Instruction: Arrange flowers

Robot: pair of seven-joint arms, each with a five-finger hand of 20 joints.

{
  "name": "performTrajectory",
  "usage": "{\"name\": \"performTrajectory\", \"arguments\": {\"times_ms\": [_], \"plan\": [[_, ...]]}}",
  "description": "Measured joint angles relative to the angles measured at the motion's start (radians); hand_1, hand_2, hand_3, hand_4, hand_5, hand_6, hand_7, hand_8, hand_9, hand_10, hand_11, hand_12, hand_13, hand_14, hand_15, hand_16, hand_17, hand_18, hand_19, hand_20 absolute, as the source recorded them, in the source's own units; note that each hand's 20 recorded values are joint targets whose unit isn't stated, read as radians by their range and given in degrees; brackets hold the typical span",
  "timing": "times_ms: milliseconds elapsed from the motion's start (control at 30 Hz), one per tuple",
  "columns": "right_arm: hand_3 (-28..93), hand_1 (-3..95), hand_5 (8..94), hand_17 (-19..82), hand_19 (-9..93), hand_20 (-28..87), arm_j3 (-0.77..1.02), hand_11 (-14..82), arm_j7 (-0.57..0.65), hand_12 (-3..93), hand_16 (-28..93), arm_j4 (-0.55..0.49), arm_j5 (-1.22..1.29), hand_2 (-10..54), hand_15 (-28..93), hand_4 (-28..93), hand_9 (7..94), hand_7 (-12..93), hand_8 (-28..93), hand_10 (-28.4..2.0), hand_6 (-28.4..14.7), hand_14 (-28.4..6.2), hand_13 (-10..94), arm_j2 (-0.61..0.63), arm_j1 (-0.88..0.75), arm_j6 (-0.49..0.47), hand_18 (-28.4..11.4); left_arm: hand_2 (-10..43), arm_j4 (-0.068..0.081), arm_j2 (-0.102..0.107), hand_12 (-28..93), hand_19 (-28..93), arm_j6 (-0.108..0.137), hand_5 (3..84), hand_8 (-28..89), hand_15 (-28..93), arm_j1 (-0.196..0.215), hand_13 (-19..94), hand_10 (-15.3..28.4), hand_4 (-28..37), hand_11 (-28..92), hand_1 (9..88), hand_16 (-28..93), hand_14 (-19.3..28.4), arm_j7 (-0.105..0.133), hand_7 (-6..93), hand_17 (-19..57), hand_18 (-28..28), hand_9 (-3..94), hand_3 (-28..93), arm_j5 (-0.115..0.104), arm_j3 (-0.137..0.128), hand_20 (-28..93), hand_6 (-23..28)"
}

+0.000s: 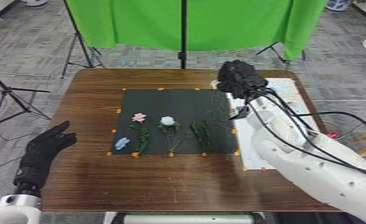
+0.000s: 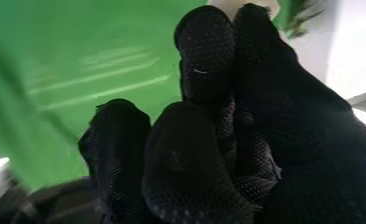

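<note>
The right robot hand pinches something pale; the left robot hand, thumb apart, is beside 3 flowers.

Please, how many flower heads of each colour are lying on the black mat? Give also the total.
Pink flower head: 1
White flower head: 1
Blue flower head: 1
Total: 3
</note>
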Motion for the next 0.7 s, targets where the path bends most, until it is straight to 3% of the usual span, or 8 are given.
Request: {"name": "performTrajectory", "arguments": {"times_ms": [267,700], "plan": [[57,58.8,81.1,69,93,66,-0.106,29.7,-0.026,38.4,36,-0.003,0.063,-9.5,66,-16,90.8,22,9,-9.3,0.3,-0.5,94,-0.072,0.046,-0.152,-14.4,9.8,0.001,0.002,9,16,-0.015,40.0,-6,18,-0.007,37,14.6,-13.2,20,30.7,-3,17.8,-0.007,9.4,6.5,12.5,44.4,69,0.001,0.0,14,6.3],[57,57.4,80.1,68,93,66,-0.152,29.6,-0.059,38.6,37,0.001,0.066,-9.5,66,-16,89.7,22,9,-9.3,0.2,-0.8,93,-0.082,0.042,-0.149,-14.6,9.5,0.003,0.001,9,16,-0.023,38.7,-6,18,-0.009,37,14.7,-13.1,20,30.5,-3,18.0,-0.009,8.8,6.4,12.5,44.3,69,0.003,0.0,14,6.1]]}}
